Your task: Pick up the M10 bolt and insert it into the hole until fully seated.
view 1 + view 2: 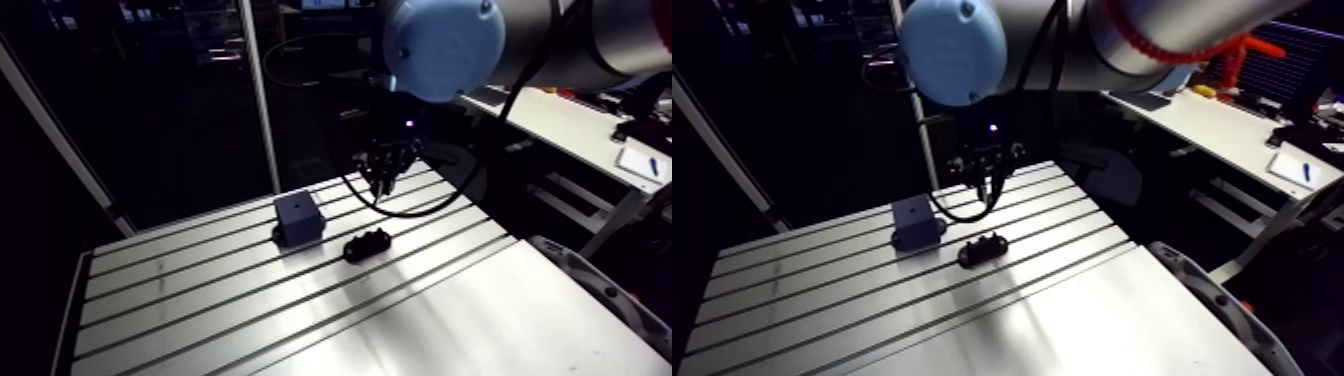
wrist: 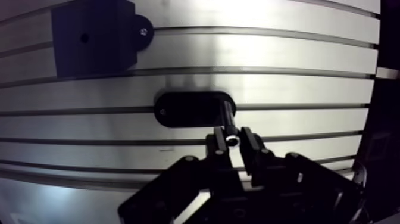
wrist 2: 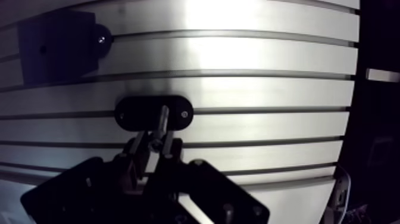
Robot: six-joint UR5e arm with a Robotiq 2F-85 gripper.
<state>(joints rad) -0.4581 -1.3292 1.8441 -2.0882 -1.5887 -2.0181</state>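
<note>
Gripper clenched on the M10 bolt, bolt hanging over one end of a black oval holder, dark block with hole to its far left, slotted aluminium table.

Before me a silver slotted aluminium table gleams under a bright patch of light; the room around it lies dim.
</note>
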